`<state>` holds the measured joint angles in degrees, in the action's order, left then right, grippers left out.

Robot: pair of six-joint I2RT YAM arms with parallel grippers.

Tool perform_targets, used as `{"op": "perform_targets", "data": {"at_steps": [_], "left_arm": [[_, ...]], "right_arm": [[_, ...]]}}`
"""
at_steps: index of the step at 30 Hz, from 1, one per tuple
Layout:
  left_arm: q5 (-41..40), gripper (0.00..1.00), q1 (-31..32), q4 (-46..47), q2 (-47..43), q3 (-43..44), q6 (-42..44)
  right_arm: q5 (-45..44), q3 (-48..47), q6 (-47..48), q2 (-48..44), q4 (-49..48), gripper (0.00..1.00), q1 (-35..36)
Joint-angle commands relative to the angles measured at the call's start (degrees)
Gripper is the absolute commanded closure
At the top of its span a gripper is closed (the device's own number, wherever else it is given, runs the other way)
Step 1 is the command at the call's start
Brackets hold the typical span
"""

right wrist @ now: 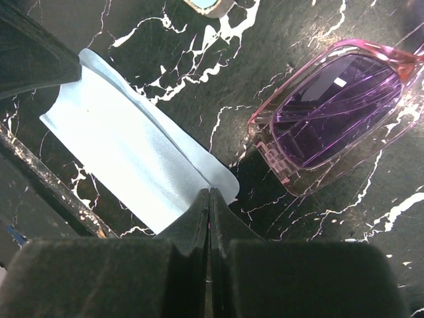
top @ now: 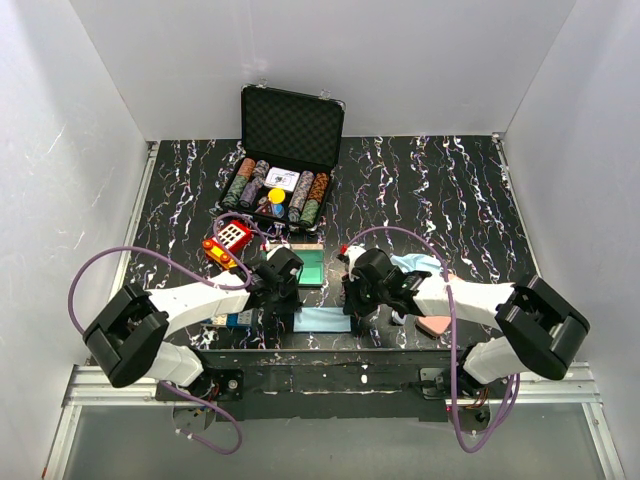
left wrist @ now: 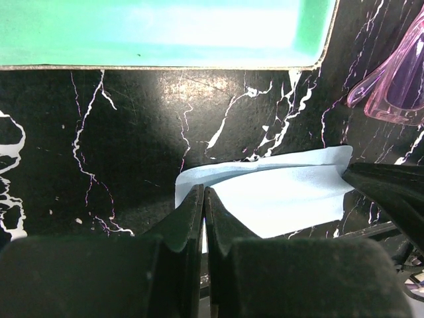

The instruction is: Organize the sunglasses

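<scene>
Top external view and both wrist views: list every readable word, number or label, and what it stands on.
None can be read.
White card in the black case: dark mark, too small to read.
Red keypad: white keys, too small to read.
Wrist views: no text.

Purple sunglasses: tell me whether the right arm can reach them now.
Probably yes. The purple sunglasses lie uncovered close beside the right hand, nothing between. That hand is shut at the edge of the light blue cloth, so it must open first.
</scene>
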<state>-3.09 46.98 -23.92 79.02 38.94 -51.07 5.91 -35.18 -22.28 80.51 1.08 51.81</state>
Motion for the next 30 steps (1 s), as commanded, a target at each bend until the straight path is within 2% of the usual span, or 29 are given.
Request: {"op": "perform_targets", "data": {"at_steps": [1,4,8,9,11,16,19,21,22,24,30], "left_arm": [[-2.0,1.00,0.0,-0.8,0.3,1.9,0.1],[-2.4,0.94,0.0,-1.5,0.0,1.9,0.0],[-2.9,0.89,0.0,-2.4,-0.2,1.9,-0.2],[-2.8,0.86,-0.1,-2.5,-0.2,2.1,-0.3],[-2.4,0.73,0.0,-2.9,-0.2,2.5,-0.1],[-2.4,0.57,0.0,-3.6,-2.1,3.2,0.3],[-2.2,0.38,0.0,-4.6,-3.8,3.4,0.3],[-1.8,0.25,0.0,-5.0,-5.4,3.2,-0.1],[-1.5,0.18,0.0,-5.3,-6.2,2.9,-0.3],[-1.1,0.02,0.0,-6.1,-8.0,2.1,-1.1],[0.9,0.02,0.0,-6.8,-14.1,-1.9,-5.4]], "right_arm": [[-1.7,-2.2,0.4,0.3,-1.9,0.94,0.2],[-1.9,-2.3,0.4,0.6,-1.8,0.83,0.2],[-1.8,-2.8,0.5,1.1,-1.2,0.78,0.7],[-2.0,-2.9,0.3,1.1,-1.2,0.76,0.6],[-2.6,-3.2,0.0,0.9,0.4,0.71,0.7],[-3.4,-4.4,-0.6,-0.8,3.0,0.58,1.1],[-3.8,-4.7,-0.9,-1.8,3.9,0.46,1.2],[-3.8,-4.8,-0.8,-2.5,4.6,0.32,1.4],[-3.8,-4.7,-0.7,-2.8,4.9,0.19,1.4],[-4.2,-4.5,-0.9,-3.6,5.3,0.16,1.5],[-5.5,-3.7,-4.2,-7.6,8.2,0.11,1.6]]}}
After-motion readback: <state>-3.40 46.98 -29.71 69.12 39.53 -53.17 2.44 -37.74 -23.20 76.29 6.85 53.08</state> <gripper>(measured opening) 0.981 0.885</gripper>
